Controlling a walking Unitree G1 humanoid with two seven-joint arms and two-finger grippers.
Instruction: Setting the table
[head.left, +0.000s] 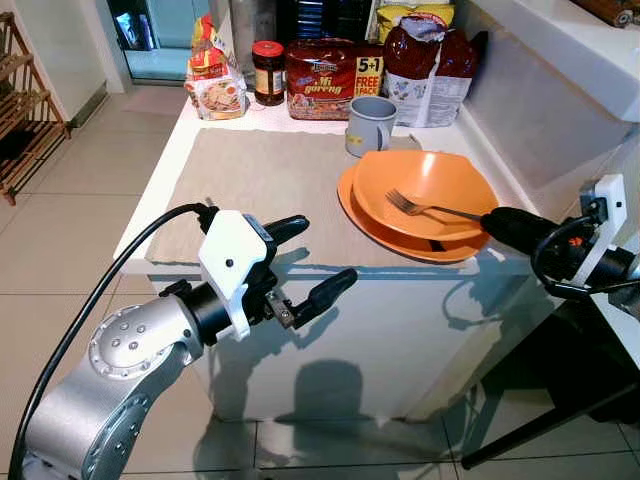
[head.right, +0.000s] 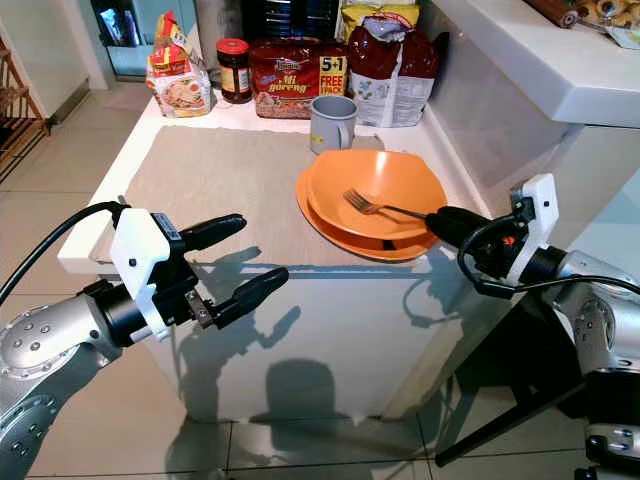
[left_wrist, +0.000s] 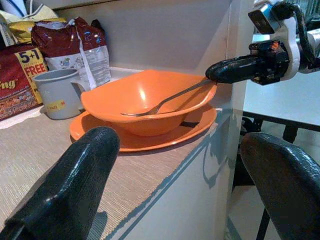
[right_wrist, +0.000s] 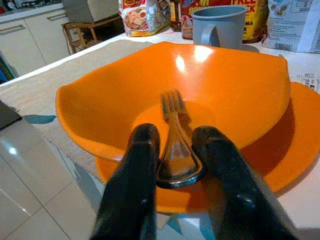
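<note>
Fingers of my right gripper (right_wrist: 172, 165) pinch the steel fork's (head.left: 430, 208) handle end, tines reaching into the orange bowl (head.left: 425, 190); left gripper (head.left: 300, 265) gapes, farther off.

Looks like a home kitchen: tiled floor (head.left: 70, 230), noodle packs (head.left: 322, 78) and a jar (head.left: 268, 72) behind the orange bowl (head.left: 425, 190) on the desk (head.left: 250, 190).

I see the orange square-rimmed bowl (head.left: 428, 190) sitting on an orange plate (head.left: 372, 226) at the near right of the beige placemat (head.left: 250, 190), with the metal fork (head.left: 430, 208) lying in it, tines left. My right gripper (head.left: 500, 226) pinches its handle at the bowl's right rim. The grey mug (head.left: 369, 125) stands just behind the bowl, food packets (head.left: 325, 78) behind it, and my left gripper (head.left: 305, 262) hangs before the table's (head.left: 330, 330) front edge, well left of the plate.
</note>
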